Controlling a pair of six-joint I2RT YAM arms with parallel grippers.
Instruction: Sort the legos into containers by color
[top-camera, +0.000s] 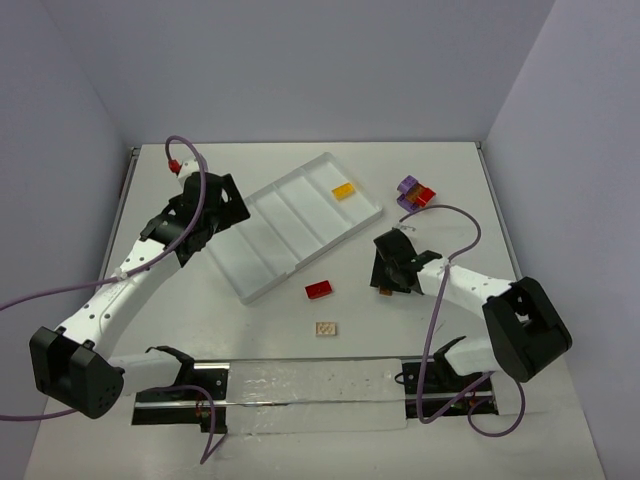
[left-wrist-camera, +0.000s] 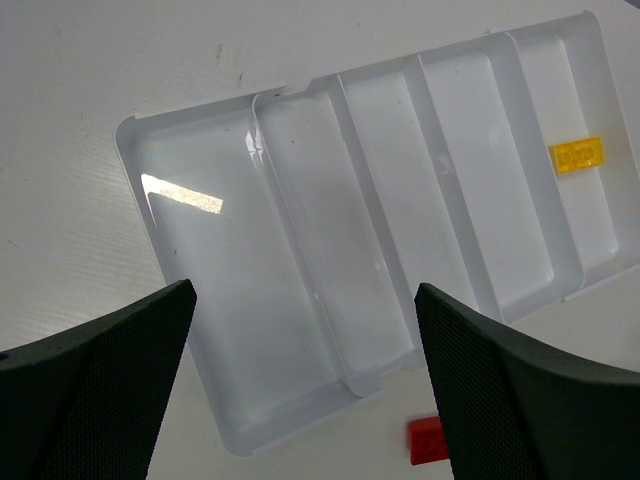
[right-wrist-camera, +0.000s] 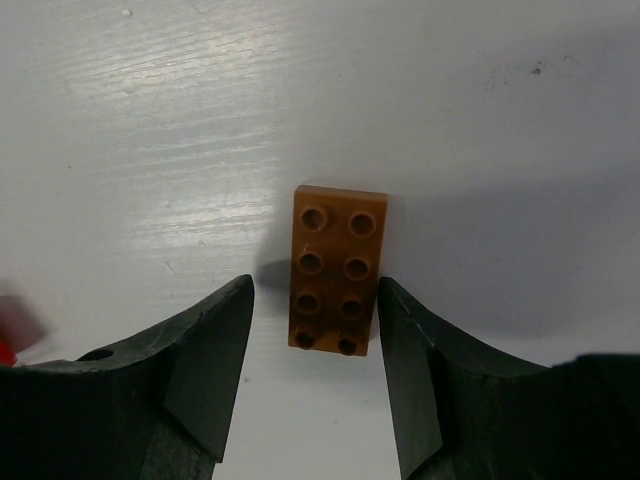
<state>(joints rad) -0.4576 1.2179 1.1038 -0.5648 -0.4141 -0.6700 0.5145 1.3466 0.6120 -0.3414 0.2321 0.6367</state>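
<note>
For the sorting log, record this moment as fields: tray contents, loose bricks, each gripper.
tray: white, five compartments
in tray: one yellow brick, in an end compartment; no other brick visible in it
loose bricks: red brick, tan brick, purple and red cluster, brown brick
left gripper: open, over the tray
right gripper: open, fingers either side of the brown brick

White arms (top-camera: 110, 290), black joints (top-camera: 525, 330), black jaws, purple cables (top-camera: 441, 207)

A yellow lego (top-camera: 343, 191) lies in the tray (top-camera: 268, 247), a red lego (top-camera: 320, 290) apparently just outside
</note>
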